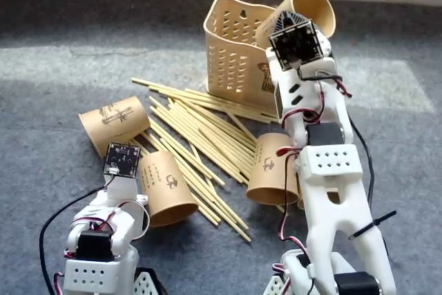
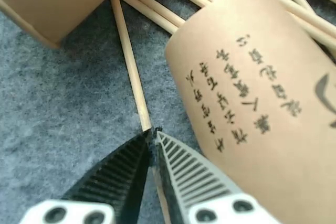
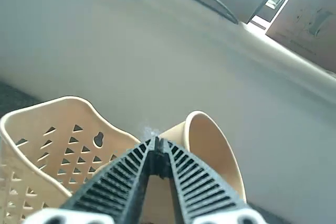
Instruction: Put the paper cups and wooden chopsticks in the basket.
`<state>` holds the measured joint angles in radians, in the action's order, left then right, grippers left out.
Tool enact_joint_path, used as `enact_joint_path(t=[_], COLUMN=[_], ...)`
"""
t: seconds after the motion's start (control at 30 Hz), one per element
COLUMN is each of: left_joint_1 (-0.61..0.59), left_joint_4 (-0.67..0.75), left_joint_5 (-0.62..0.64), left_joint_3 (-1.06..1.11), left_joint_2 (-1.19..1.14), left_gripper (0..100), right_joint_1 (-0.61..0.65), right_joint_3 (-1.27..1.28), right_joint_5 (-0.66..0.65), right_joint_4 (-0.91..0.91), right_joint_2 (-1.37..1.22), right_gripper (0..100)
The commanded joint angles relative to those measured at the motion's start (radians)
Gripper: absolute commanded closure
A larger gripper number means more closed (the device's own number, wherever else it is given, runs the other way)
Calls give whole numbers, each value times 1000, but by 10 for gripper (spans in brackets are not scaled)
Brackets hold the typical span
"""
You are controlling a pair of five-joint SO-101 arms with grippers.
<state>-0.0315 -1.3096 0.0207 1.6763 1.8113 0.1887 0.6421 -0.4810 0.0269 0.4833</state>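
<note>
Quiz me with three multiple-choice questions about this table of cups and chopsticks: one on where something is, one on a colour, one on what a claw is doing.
1. Where is the paper cup beside the right gripper?
A. Lying flat among the sticks
B. Raised beside the basket rim
C. Standing inside the basket

2. What colour is the carpet under everything?
A. Grey
B. Green
C. Red

3. How is the left gripper?
A. Wide open over a cup
B. Shut on the basket
C. Shut on a chopstick

Answers: 1 B, the high view shows the cup aloft by the rim. 2 A, grey shows all around in the high view. 3 C, the left wrist view has the jaws closed around the stick.
</note>
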Motion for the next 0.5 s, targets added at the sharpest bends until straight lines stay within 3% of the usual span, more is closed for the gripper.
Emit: enact_joint_path(t=[0.0, 0.47], left_joint_1=[-2, -2], left_joint_4=[-5, -5], left_joint_5=[-8, -8], left_joint_3=[19, 19], left_joint_2=[10, 10], left_gripper=[994, 994], right_joint_1=[16, 111], right_joint_3=[-47, -47], right_joint_5=[11, 8], right_joint_4=[22, 16], right_joint_2=[-1, 91], right_gripper=[983, 983])
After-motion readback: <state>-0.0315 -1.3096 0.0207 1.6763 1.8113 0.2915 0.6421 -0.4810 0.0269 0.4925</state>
